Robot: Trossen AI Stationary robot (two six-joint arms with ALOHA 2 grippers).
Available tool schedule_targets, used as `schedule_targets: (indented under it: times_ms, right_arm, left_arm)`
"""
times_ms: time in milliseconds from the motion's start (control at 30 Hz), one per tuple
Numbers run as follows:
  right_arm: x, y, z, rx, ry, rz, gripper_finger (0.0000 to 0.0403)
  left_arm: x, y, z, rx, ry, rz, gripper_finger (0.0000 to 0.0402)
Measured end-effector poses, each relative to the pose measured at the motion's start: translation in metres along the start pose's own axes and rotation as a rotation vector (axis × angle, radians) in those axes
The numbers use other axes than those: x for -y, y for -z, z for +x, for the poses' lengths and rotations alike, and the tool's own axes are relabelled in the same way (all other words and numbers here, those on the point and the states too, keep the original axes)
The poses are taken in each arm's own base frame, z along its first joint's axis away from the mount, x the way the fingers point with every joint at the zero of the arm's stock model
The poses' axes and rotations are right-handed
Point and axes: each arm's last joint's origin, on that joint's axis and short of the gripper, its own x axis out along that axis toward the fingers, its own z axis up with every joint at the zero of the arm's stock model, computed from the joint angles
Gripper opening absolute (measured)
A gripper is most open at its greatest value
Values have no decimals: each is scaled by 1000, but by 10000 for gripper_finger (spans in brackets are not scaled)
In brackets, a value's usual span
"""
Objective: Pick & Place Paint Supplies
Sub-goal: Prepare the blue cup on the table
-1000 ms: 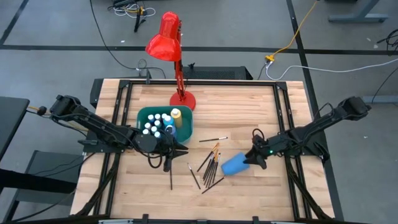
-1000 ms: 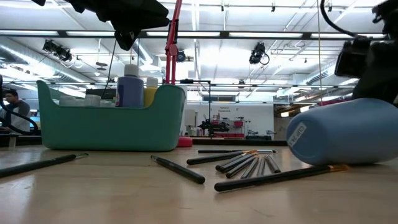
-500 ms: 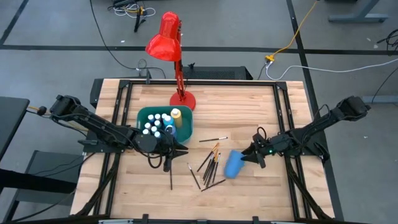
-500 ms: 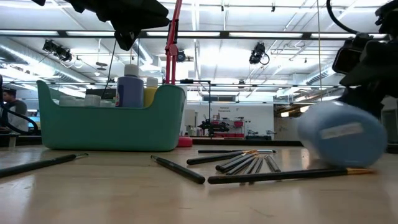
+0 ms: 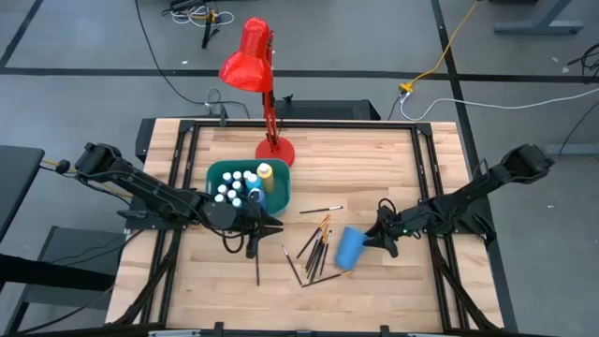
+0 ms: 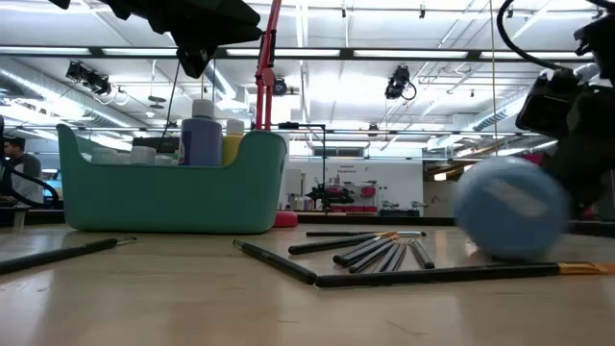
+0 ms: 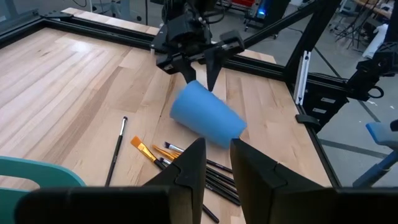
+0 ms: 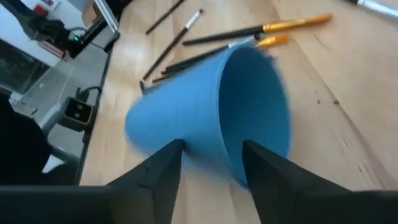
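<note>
Teal bin (image 5: 278, 195) of paint bottles (image 5: 236, 186)

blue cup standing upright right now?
No. In the left wrist view the blue cup lies tipped on its side on the table, beside the brushes, just in front of the right gripper.

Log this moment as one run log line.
right gripper: open behind tipped blue cup | left gripper: beside teal bin | brushes: loose on table

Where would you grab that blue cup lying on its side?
Probably at its open rim: the blue cup lies tipped over beside the brushes, mouth toward the right end effector. One finger could slip inside, the other outside, pinching the wall, coming in low from the right.
</note>
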Motion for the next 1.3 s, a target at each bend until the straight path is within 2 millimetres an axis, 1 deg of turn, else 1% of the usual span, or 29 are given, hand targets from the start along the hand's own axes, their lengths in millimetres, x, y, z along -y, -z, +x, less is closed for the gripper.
schedule_targets:
  times_ms: [100,267,333,367,433,500,600,700,800,867,933,1000,1067,1167,1233,1300]
  right_arm:
    - [0,1,2,-12,-7,16,136]
    - [1,0,4,17,9,-13,48]
    - [-1,-3,5,66,14,-26,17]
    - [-1,-4,5,84,13,-32,12]
    - [-4,-7,4,119,-19,-31,15]
    - [-11,-12,3,161,-106,-33,20]
    - [-22,-20,-1,205,-250,-56,11]
    - [-31,-29,-6,278,-338,-102,8]
    - [-43,-46,-7,286,-376,-121,9]
    - [-54,-63,-6,239,-368,-154,9]
    - [-66,-81,-7,137,-288,-229,9]
    - [-78,-101,-14,-11,-135,-329,9]
    - [-89,-122,-29,-109,76,-436,9]
    - [-101,-153,-52,-173,367,-564,9]
    - [-105,-171,-62,-212,465,-599,9]
    - [-103,-185,-65,-275,513,-610,9]
  left_arm:
    - [0,0,0,0,0,0,82]
    - [0,0,0,0,0,0,82]
    - [0,0,0,0,-1,0,82]
    - [0,0,0,0,-1,0,82]
    - [0,0,0,0,0,0,82]
    - [0,0,0,-1,-1,0,82]
    - [0,0,0,0,-1,0,82]
    - [0,0,0,0,-1,3,82]
    - [0,0,0,0,-1,13,82]
    - [0,0,0,0,-1,14,82]
    - [0,0,0,0,-1,11,82]
    - [0,0,0,0,-1,11,82]
    - [0,0,0,0,-1,11,82]
    - [0,0,0,0,-1,11,82]
    - [0,0,0,0,-1,10,82]
    - [0,0,0,0,-1,11,82]
